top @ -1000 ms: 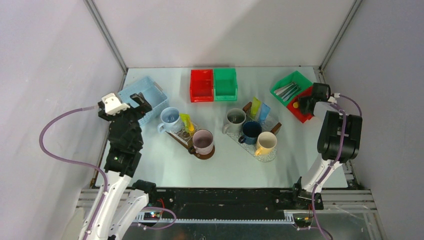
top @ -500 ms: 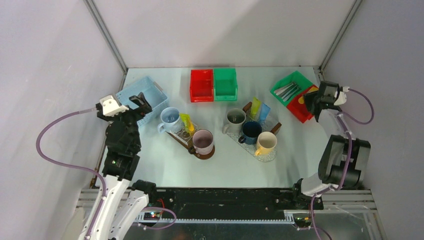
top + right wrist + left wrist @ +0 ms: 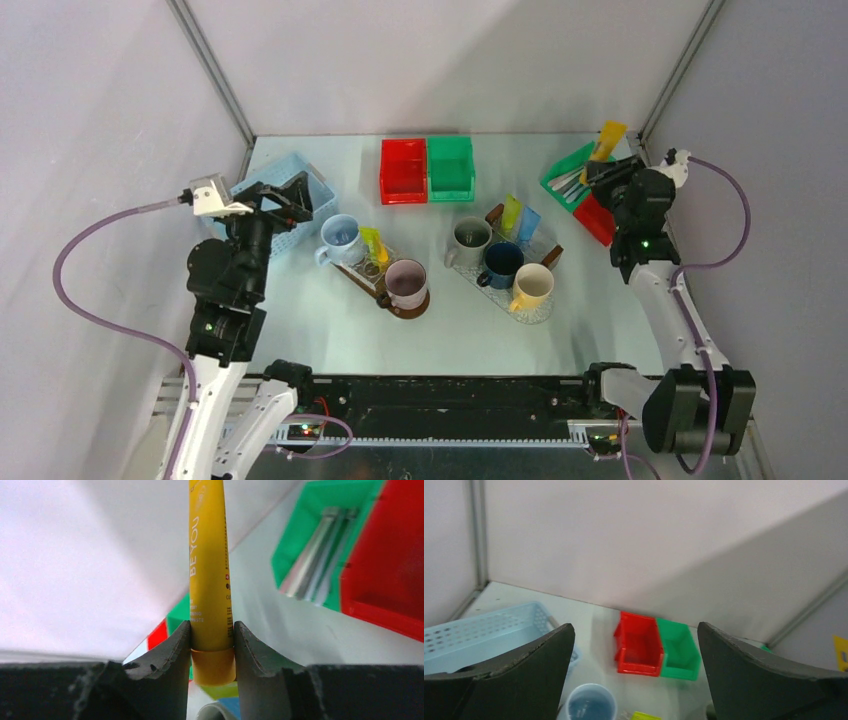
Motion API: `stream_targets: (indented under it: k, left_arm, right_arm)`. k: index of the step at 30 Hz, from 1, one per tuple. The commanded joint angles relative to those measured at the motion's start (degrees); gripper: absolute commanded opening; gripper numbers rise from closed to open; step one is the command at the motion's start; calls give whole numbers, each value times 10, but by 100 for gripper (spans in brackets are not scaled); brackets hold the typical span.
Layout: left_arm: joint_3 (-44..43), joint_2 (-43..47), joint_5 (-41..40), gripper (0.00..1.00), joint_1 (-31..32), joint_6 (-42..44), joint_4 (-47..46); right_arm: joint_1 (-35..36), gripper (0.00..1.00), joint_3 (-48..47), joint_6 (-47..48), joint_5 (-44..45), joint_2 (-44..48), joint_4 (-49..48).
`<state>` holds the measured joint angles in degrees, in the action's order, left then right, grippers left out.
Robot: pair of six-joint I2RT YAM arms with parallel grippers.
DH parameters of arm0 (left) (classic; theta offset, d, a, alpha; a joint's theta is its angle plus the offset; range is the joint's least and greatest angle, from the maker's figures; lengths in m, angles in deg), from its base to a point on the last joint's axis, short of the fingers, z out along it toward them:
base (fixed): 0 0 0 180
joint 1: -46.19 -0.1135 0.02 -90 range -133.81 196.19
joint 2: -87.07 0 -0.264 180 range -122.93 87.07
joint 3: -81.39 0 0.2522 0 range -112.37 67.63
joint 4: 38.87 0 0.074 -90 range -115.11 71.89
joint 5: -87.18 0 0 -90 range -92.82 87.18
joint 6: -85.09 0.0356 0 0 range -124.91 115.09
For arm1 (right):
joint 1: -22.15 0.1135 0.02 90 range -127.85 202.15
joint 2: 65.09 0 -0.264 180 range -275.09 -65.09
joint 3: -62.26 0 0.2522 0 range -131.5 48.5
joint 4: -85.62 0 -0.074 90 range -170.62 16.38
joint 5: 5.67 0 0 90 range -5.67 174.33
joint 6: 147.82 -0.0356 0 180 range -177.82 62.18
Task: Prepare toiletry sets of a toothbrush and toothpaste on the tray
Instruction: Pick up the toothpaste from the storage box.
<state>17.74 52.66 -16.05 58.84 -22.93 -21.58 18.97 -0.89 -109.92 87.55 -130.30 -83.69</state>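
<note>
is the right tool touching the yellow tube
Touching. The right wrist view shows the right tool clamped on the yellow tube just above its cap, with no gap on either side.

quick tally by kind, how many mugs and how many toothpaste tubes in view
mugs: 5 (pale blue, mauve, grey, navy, pale yellow)
tubes: 4 (lime, green, light blue, plus the yellow tube held up)
total: 9
</note>
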Motion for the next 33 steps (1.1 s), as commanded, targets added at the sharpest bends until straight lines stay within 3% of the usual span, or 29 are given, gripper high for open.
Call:
stream_targets:
  k: [1,9,18,23,33]
  left_arm:
    - [-41,-21,103,100,0,-54,22]
    - [-67,-58,182,99,54,-84,14]
    - [-69,-98,208,99,125,-116,-31]
    - [-67,-114,227,98,146,-151,-91]
    - [-63,-165,241,98,189,-222,-192]
  right_arm:
    - [57,0,7,47,-11,40,-102]
    - [159,0,18,96,-24,73,-195]
    - [241,0,30,137,-125,68,-308]
    - [279,0,32,153,-172,60,-343]
    - [374,0,32,199,-185,33,-378]
